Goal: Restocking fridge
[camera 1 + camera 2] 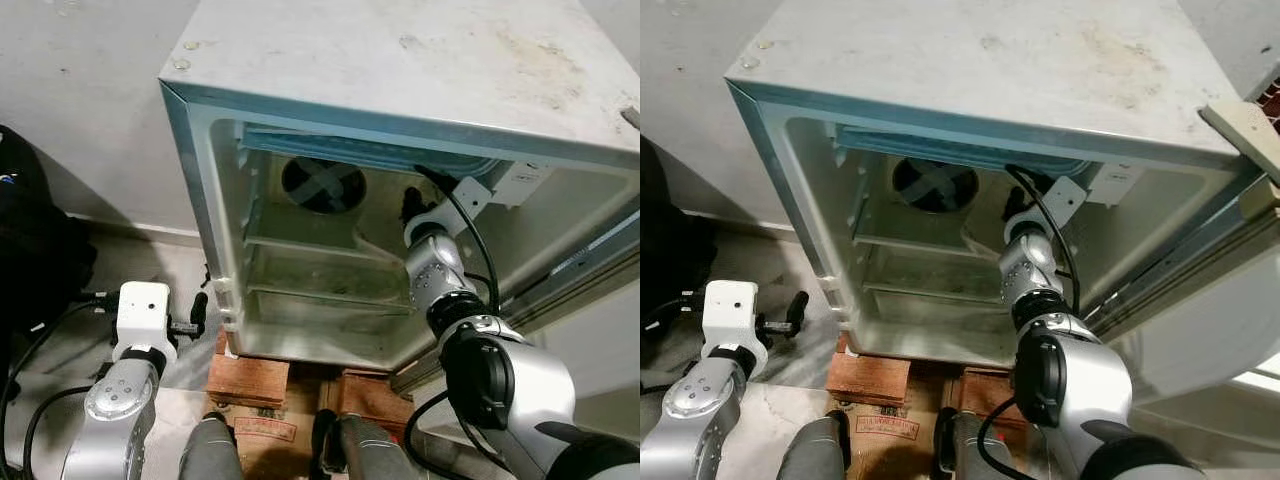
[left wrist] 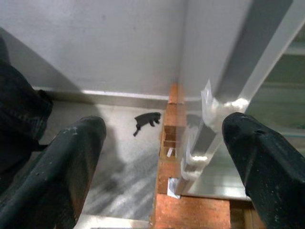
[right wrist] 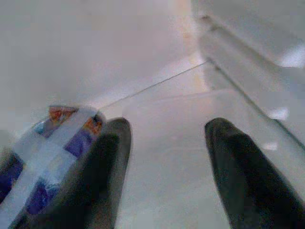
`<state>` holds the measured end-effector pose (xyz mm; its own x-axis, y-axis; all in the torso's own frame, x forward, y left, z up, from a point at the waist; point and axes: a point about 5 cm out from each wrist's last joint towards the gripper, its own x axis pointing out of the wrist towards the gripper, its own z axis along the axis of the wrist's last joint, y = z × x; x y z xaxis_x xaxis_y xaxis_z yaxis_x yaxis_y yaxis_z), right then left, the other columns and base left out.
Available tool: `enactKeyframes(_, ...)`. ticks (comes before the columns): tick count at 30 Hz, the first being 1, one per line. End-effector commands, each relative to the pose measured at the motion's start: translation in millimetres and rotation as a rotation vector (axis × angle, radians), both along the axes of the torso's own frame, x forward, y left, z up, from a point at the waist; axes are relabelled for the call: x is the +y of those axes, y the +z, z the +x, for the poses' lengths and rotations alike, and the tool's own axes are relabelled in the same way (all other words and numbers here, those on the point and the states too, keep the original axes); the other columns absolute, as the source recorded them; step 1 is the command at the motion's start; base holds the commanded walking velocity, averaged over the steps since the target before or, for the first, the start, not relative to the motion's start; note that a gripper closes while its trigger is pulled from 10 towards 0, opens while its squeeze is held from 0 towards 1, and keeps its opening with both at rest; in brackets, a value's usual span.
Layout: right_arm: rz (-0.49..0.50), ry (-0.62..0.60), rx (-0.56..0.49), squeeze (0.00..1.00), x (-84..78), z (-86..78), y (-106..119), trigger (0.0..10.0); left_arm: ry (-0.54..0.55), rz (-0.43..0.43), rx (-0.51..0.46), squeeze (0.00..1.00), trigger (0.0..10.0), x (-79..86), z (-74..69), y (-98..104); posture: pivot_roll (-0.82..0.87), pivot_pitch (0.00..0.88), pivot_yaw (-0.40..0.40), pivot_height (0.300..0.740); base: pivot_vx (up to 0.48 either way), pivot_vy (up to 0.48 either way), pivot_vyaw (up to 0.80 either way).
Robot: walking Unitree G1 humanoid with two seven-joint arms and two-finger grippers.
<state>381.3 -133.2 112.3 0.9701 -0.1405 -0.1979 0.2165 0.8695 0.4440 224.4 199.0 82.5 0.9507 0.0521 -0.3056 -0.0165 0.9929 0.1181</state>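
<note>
At about 8 o'clock from the fridge (image 1: 400, 60), the left hand (image 2: 162, 157) hovers low beside its left wall, fingers (image 2: 71, 162) spread wide around nothing, over bare floor. At 3 o'clock inside the open cavity, the right hand (image 3: 164, 162) reaches above a shelf (image 3: 171, 119), fingers wide, empty, beside a round taped can (image 3: 52, 143) at the back.

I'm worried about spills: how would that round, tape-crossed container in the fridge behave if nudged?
The container looks round, so it may roll if tipped. Crossed tape over its top hints at a loose lid. The white shelf looks smooth, so it would likely slide easily.
</note>
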Motion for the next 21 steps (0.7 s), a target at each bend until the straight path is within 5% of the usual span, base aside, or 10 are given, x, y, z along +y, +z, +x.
enactKeyframes(1, -0.075, 0.083, -0.070, 1.00, 9.3, 7.6, 18, 10.0, 0.001, 0.004, 0.008, 0.00, 10.0, -0.8, 0.6, -3, 0.24, 0.159, -0.126, 0.740, 0.000, 0.000, 0.00)
enactKeyframes(10, -0.241, 0.304, -0.312, 1.00, 3.4, 5.4, 39, 10.0, 0.001, 0.002, -0.033, 0.00, 10.0, -1.7, 13.0, 1, 0.22, 0.096, -0.132, 0.740, 0.000, 0.000, 0.00)
enactKeyframes(21, -0.282, 0.631, -0.428, 1.00, -8.8, -22.7, 38, 10.0, -0.027, -0.008, -0.072, 0.00, 10.0, -5.3, 28.9, 0, 0.17, 0.025, -0.121, 0.740, 0.000, 0.000, 0.00)
